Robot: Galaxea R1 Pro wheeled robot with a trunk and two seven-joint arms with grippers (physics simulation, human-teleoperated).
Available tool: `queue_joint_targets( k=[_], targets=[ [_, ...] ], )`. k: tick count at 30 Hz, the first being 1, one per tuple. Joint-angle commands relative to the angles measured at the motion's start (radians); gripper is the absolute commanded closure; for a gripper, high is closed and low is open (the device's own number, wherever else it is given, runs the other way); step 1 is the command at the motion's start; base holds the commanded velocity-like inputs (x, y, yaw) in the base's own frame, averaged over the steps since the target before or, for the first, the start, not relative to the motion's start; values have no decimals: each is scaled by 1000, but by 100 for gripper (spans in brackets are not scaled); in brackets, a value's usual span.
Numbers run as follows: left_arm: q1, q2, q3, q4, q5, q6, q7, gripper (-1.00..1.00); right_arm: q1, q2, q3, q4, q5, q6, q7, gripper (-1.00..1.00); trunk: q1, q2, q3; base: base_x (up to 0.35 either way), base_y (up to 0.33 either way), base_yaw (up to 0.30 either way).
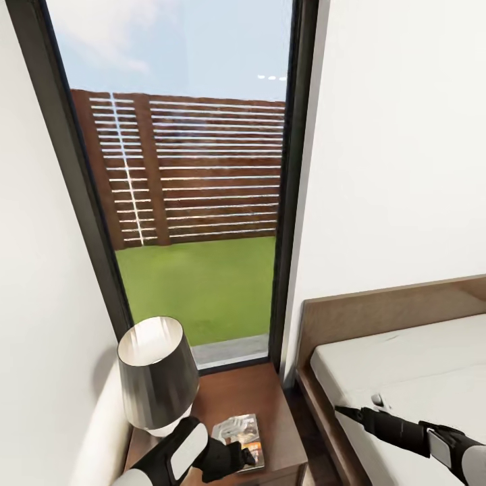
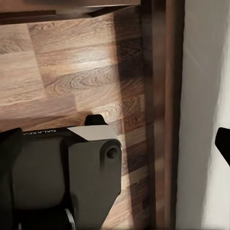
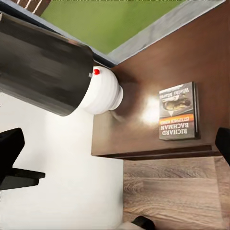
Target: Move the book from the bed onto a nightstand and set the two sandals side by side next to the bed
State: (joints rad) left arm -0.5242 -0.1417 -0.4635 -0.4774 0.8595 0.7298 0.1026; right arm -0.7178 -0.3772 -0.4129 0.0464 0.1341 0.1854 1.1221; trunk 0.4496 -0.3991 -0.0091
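Note:
The book (image 1: pixel 237 435) lies flat on the dark brown nightstand (image 1: pixel 236 395), near its front edge beside the lamp. In the right wrist view the book (image 3: pixel 179 111) shows its cover on the nightstand (image 3: pixel 191 52), nothing touching it. My left gripper (image 1: pixel 246 459) hovers over the book's near edge, open and empty. My right gripper (image 1: pixel 341 410) reaches over the side of the bed (image 1: pixel 405 358) and points toward the nightstand, open and empty. The left wrist view looks down on the plank floor (image 2: pixel 72 72) beside the bed frame (image 2: pixel 160 96). The sandals are out of view.
A lamp (image 1: pixel 156 371) with a dark shade and white base stands on the nightstand's left rear, also seen as the lamp (image 3: pixel 43 67). A tall black-framed window (image 1: pixel 196 202) is behind it, white walls on either side. A narrow strip of floor separates nightstand and bed.

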Motion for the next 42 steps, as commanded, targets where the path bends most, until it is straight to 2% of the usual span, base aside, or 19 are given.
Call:
queue_joint_targets(
  k=[1,5,7,17,23,27,35,42],
  targets=[
    [0,3,-15,-1,11,2,10,-100,5,1,-9,3,8,6,2,-100,0,-1,-1,0,0,0],
    [3,12,-41,-1,10,1,10,-100,25,11,-9,6,10,1,-4,-100,0,-1,-1,0,0,0],
    [5,30,-53,0,11,0,11,-100,46,24,-9,7,11,-2,-11,-100,0,-1,-1,0,0,0],
    [29,88,-60,3,11,-5,0,-100,74,36,-9,7,12,-3,-17,-100,0,-1,-1,0,0,0],
    [48,120,-61,5,10,-12,-48,-100,85,38,-9,7,12,-4,-34,-100,0,-1,-1,0,0,0],
    [65,139,-61,12,9,-22,-79,-100,97,39,-9,7,12,-4,-69,-100,0,-1,-1,0,0,0],
    [89,162,-61,76,9,-74,-102,-100,119,49,-9,7,12,-6,-157,-100,0,-1,-1,0,0,0],
    [104,170,-62,130,9,-127,-122,-100,141,56,-9,7,11,-8,-188,-100,0,-1,-1,0,0,0]
  ],
)
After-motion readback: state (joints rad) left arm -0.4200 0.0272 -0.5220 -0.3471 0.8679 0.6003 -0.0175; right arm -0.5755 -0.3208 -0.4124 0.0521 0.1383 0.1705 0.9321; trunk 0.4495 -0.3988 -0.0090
